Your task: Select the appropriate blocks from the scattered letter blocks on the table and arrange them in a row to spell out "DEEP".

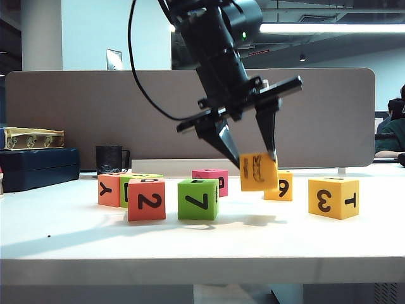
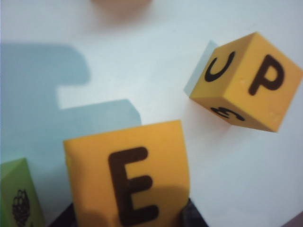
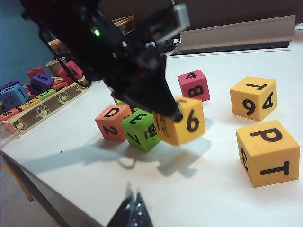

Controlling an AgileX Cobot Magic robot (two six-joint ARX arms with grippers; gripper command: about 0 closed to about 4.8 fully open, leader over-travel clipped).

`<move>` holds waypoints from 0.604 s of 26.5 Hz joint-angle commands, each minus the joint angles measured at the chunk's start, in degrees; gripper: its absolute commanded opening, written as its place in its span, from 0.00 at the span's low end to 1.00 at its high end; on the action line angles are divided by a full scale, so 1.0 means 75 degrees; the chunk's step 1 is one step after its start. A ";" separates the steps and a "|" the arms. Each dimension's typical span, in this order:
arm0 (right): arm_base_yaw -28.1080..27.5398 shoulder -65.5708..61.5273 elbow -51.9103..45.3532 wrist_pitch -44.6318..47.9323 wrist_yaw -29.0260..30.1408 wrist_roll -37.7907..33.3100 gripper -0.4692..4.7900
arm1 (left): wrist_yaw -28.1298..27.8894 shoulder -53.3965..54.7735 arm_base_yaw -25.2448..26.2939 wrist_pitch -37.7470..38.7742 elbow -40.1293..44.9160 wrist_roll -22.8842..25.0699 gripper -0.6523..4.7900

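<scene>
Yellow-orange E block (image 1: 258, 172) hangs above the surface (image 1: 253, 244), right of the green 7 block (image 1: 198, 199), clamped in the left hand (image 1: 256, 158). Right hand (image 3: 133, 211) sits apart, fingers together.

A black mug (image 1: 110, 159) stands at the counter's back edge before a grey partition (image 1: 76, 114). To its left, a patterned box (image 1: 31, 137) rests on a dark blue case (image 1: 38, 168). Ceiling light (image 1: 332, 28) glows overhead.

Matt foam-like cubes (image 1: 198, 199), smooth white table (image 1: 190, 244), black plastic left pincer (image 1: 253, 158)
</scene>
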State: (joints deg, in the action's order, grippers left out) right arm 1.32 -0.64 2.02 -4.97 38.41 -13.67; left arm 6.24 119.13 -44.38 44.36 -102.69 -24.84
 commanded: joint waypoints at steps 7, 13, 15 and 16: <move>0.0000 0.0093 0.0047 0.0125 0.0012 -0.0009 0.08 | -0.0026 0.0329 0.0017 -0.0093 -0.0017 -0.0414 0.51; 0.0000 0.0093 0.0047 0.0122 0.0015 -0.0009 0.08 | -0.0038 0.0452 0.0017 -0.0085 -0.0015 -0.0411 0.52; 0.0000 0.0093 0.0047 0.0122 0.0012 -0.0009 0.08 | 0.0055 0.0460 0.0017 -0.0058 -0.0015 -0.0411 0.52; 0.0000 0.0093 0.0047 0.0122 0.0012 -0.0009 0.08 | 0.0061 0.0460 0.0015 -0.0044 -0.0015 -0.0408 0.52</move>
State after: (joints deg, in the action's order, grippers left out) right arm 1.32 -0.64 2.02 -4.95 38.41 -13.69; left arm 6.26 122.41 -44.23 43.94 -102.74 -27.92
